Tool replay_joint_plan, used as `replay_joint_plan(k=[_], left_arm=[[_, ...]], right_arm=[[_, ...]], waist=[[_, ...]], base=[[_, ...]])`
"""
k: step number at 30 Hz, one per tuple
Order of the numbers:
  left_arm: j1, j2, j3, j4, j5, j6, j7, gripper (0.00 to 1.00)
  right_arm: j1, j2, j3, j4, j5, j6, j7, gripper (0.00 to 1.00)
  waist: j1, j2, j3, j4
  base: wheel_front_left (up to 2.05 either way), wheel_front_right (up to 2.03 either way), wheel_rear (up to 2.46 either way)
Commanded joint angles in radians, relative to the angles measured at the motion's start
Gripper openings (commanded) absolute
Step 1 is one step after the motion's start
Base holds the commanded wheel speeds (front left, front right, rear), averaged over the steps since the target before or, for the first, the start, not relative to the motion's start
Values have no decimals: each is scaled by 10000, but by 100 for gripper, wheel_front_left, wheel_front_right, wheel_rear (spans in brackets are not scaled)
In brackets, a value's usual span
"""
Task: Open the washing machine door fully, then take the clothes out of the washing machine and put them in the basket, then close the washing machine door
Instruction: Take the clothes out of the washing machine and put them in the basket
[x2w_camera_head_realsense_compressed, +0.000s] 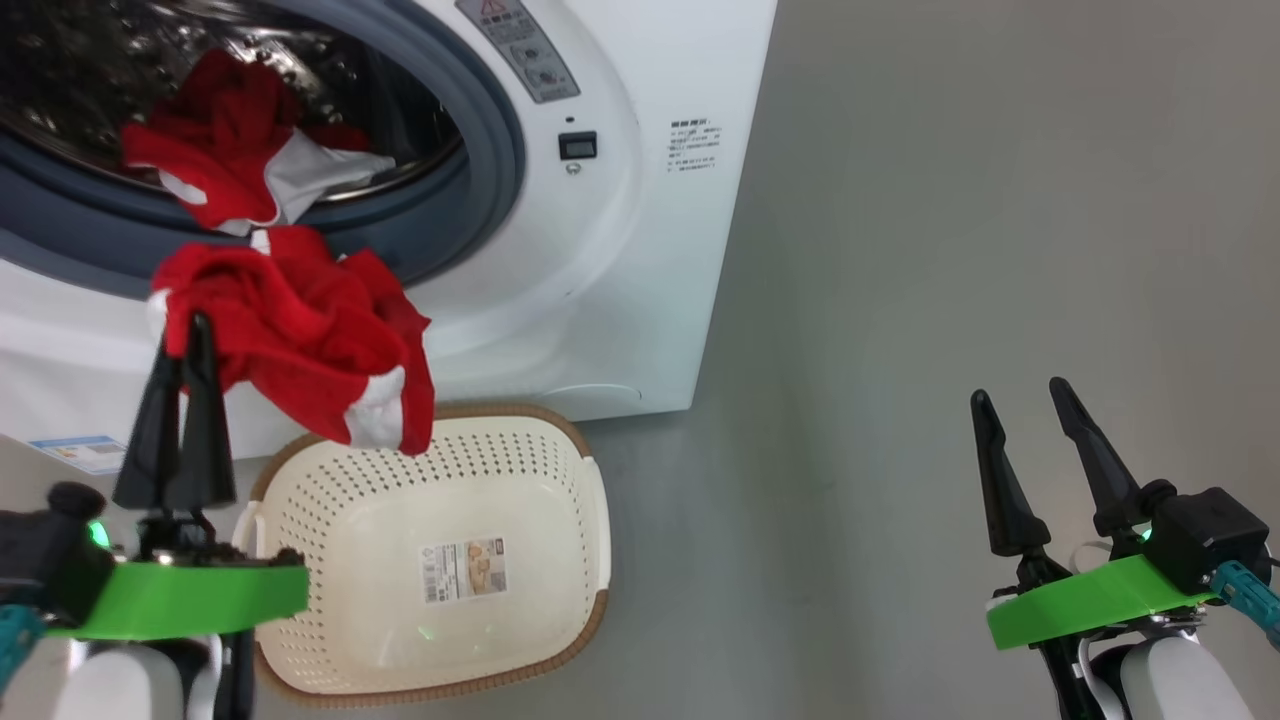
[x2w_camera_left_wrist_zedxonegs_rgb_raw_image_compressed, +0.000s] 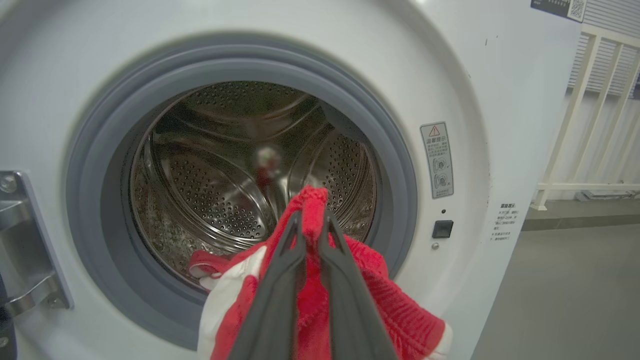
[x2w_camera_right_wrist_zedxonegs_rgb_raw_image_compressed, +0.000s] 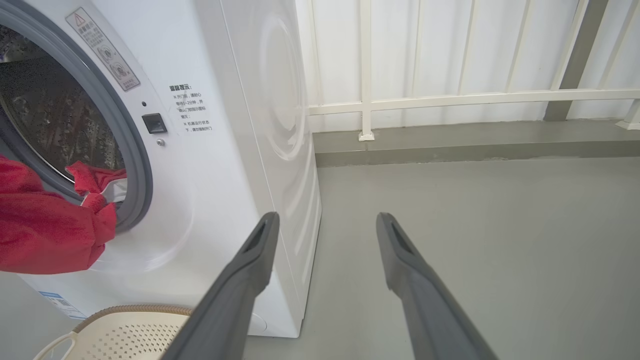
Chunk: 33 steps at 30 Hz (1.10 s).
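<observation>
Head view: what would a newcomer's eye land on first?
The bunched red garment pinched in the left gripper, hanging over the cream basket's far edge. Behind it the washing machine stands open, with more red-and-white clothes at its mouth. The right gripper is open at lower right.

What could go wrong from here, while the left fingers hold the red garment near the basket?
1. The fingers of the left gripper pinch the red garment by a small fold; it hangs over the back rim of the basket, not its middle, so a release now may drop it partly on the floor.
2. A second garment lies over the gasket; left there, it could be trapped at closing.
</observation>
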Motion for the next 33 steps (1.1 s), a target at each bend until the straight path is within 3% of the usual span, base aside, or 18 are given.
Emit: replay_joint_plan(k=[1, 12, 33], left_arm=[[83, 140, 281, -162, 59, -50, -47, 0], [-69, 57, 212, 2089, 44, -55, -47, 0], [-2499, 1076, -849, 7112, 142, -57, -47, 0]], right_arm=[[-218, -33, 194, -278, -50, 62, -63, 100], [-740, -33, 328, -453, 84, 62, -63, 100], [-1877, -33, 714, -704, 567, 62, -63, 100]], waist=[[0, 0, 126, -54], [0, 0, 1178, -300], [0, 0, 3939, -880]], base=[[0, 0, 0], [0, 0, 0], [0, 0, 0]])
